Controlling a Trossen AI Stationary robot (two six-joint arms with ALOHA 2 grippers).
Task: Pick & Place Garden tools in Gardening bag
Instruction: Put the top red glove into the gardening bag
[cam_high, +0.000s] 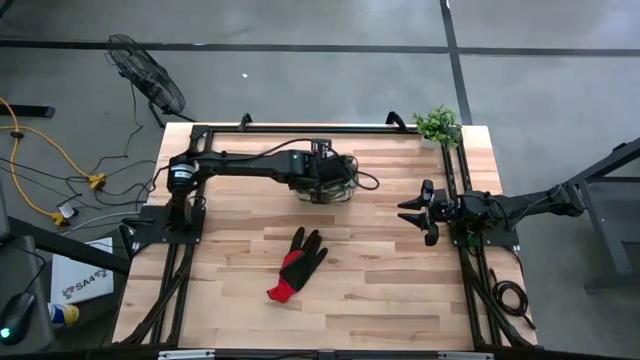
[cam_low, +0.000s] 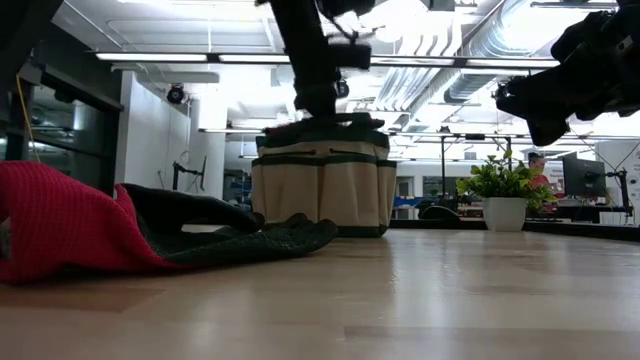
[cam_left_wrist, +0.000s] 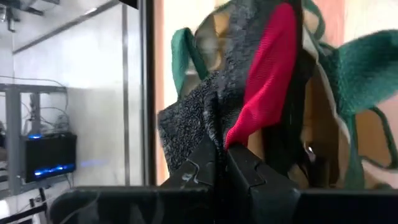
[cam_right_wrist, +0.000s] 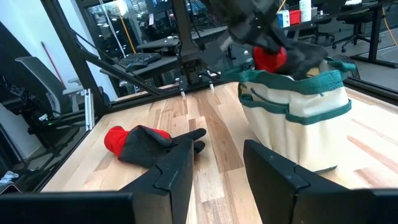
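The gardening bag (cam_high: 332, 186), tan with dark green trim, stands upright on its base at the table's far middle. My left gripper (cam_left_wrist: 224, 158) is above its open mouth, shut on a black-and-red glove (cam_left_wrist: 249, 87), which also shows over the bag's rim (cam_right_wrist: 271, 57). A second black-and-red glove (cam_high: 297, 265) lies flat on the table nearer the front (cam_right_wrist: 144, 142). My right gripper (cam_right_wrist: 214, 171) waits open at the table's right side (cam_high: 415, 212), holding nothing. My left gripper pinches the glove between its two shut fingers, on bunched fabric where the black side meets the red (cam_left_wrist: 219, 135). The fingers slant down from above toward the bag's mouth. The glove hangs beyond the fingertips, over the bag's opening (cam_left_wrist: 323, 93); whether it touches the bag I cannot tell.
A green potted plant (cam_high: 438, 124) stands at the far right corner. Black frame rails run along the table's left, right and far edges (cam_high: 300, 128). Bare wood stretches around the lying glove and across the front (cam_high: 400, 300).
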